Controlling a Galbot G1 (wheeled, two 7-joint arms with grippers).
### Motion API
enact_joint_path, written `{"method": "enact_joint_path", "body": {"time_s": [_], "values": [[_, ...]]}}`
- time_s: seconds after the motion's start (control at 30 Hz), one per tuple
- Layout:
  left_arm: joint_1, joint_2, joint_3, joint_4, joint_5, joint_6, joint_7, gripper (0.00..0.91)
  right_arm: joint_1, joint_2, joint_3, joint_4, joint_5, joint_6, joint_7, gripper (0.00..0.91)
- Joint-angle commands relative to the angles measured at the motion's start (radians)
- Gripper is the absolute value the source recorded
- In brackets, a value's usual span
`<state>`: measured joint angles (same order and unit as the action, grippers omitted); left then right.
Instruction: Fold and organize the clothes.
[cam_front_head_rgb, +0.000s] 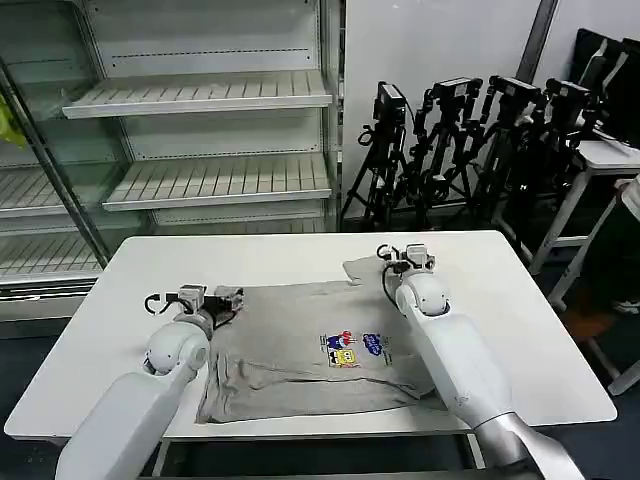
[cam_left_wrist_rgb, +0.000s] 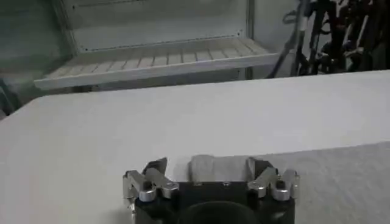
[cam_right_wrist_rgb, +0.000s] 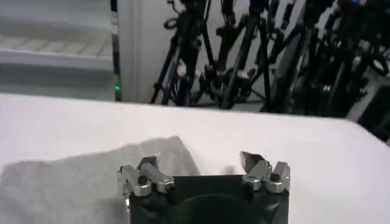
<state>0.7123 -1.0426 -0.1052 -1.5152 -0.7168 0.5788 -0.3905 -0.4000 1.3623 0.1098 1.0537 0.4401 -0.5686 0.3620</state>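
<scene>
— Shirt (cam_front_head_rgb: 300, 350) first: where is it?
— Spread print-up on the white table (cam_front_head_rgb: 530, 330), reaching from beyond the middle almost to the near edge, with the cartoon print (cam_front_head_rgb: 355, 347) toward the right.
— And the left gripper (cam_front_head_rgb: 222, 298)?
— At the shirt's far left corner, low over the sleeve, its fingers (cam_left_wrist_rgb: 153, 170) spread wide with cloth lying between them.
— The right gripper (cam_front_head_rgb: 408, 258)?
— At the far right corner, by the other sleeve, fingers (cam_right_wrist_rgb: 253, 163) also wide apart, one over the cloth's edge, the other over bare tabletop.
</scene>
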Motion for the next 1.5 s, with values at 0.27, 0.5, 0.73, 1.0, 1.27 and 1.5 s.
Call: {"method": "enact_joint_path", "body": {"time_s": [0.27,0.5,0.73,1.0,1.27,1.5], "values": [[0.044,0.003,-0.008,0.008,-0.040,0.000,0.007,0.010,-0.016,0.010,0.004,-0.054,0.066,-0.008,0.000,0.000],[0.068,0.006,-0.031,-0.030,-0.068,-0.003,0.032,0.010,-0.034,0.007,0.006,-0.011,0.074,0.058,-0.015,0.000],[0.080,0.004,-0.055,-0.087,-0.091,-0.035,0.046,0.010,-0.046,0.006,0.004,0.053,0.049,0.242,-0.024,0.000],[0.094,0.034,-0.090,-0.166,-0.115,-0.063,0.051,0.010,-0.069,-0.028,0.003,0.175,-0.005,0.390,-0.029,0.000],[0.165,0.090,-0.135,-0.306,-0.148,-0.066,0.049,0.010,-0.179,-0.117,0.010,0.418,0.013,0.393,-0.044,0.000],[0.272,0.126,-0.177,-0.422,-0.142,-0.056,0.050,0.010,-0.358,-0.209,0.056,0.623,0.008,0.380,-0.069,0.000]]}}
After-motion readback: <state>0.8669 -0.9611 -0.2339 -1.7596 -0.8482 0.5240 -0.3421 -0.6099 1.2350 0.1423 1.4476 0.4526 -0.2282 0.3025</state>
